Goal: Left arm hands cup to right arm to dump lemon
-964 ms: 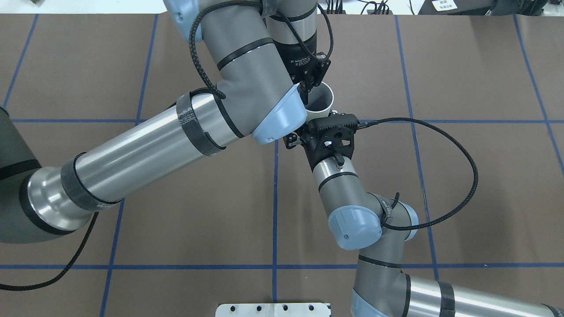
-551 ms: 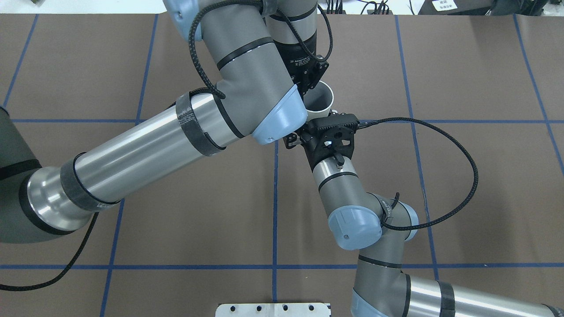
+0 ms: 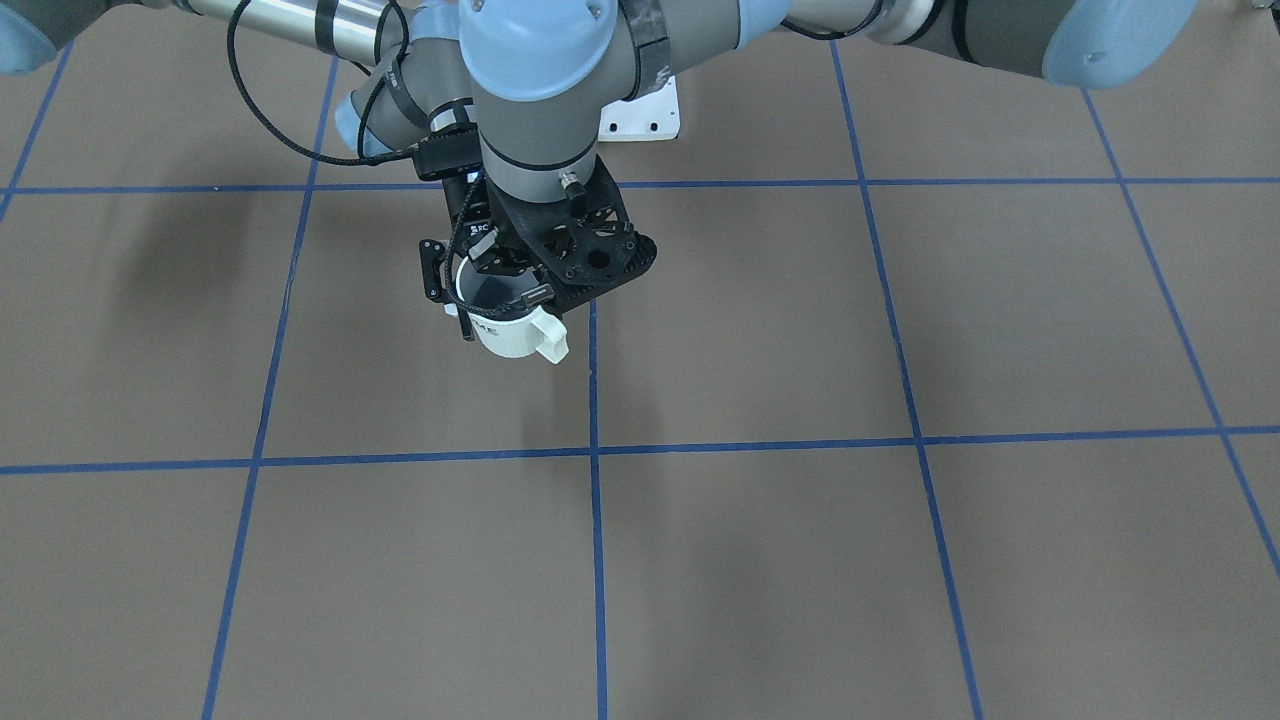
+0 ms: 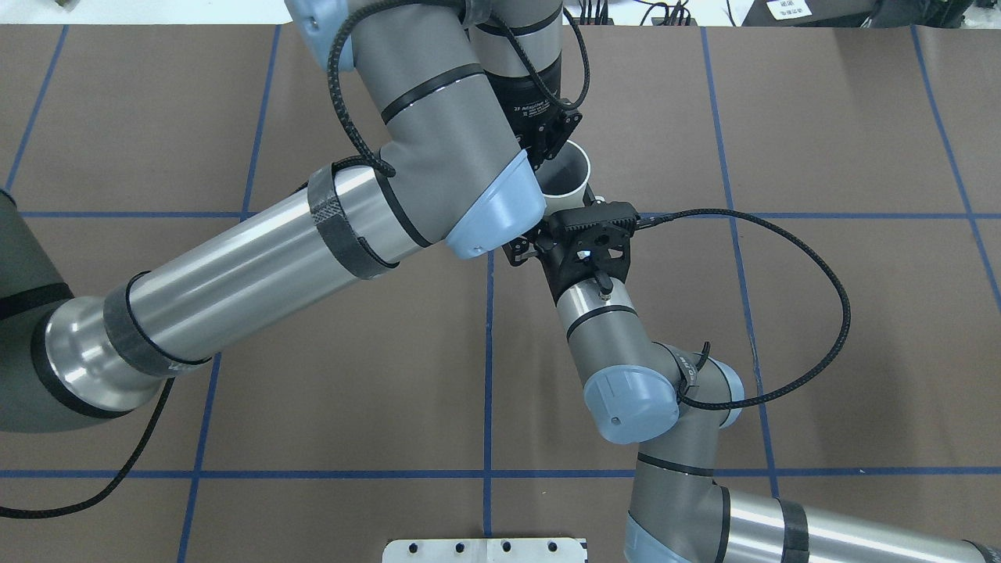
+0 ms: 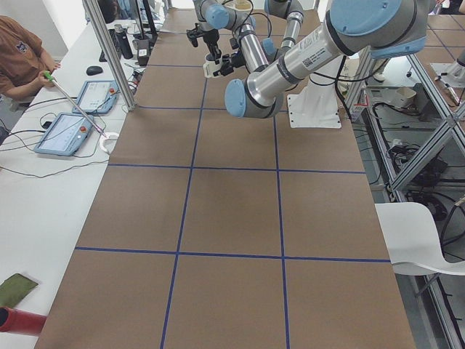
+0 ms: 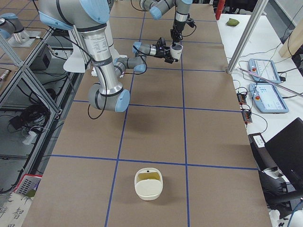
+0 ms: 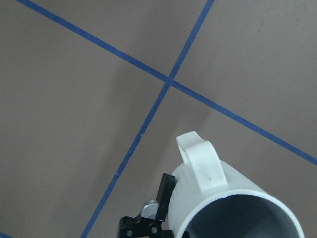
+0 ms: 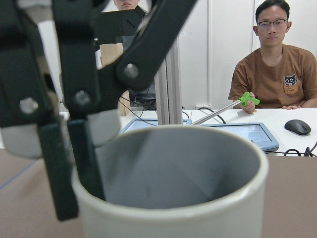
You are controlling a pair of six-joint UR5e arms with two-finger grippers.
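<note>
Up off the table (image 3: 900,550), near the tape cross (image 7: 168,84), the cup (image 3: 510,338) hangs upright, keeping any lemon inside. My left gripper (image 8: 74,188) pinches its rim, leaving the wall for the right gripper (image 3: 498,308); clamped there? I can't tell.

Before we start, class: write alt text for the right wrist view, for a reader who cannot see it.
A cream cup with a grey inside fills the foreground, the left gripper straddling its rim, one finger inside, one outside. Behind, a man in a brown T-shirt sits at a white desk with a tablet and mouse, holding a green-tipped stick.
</note>
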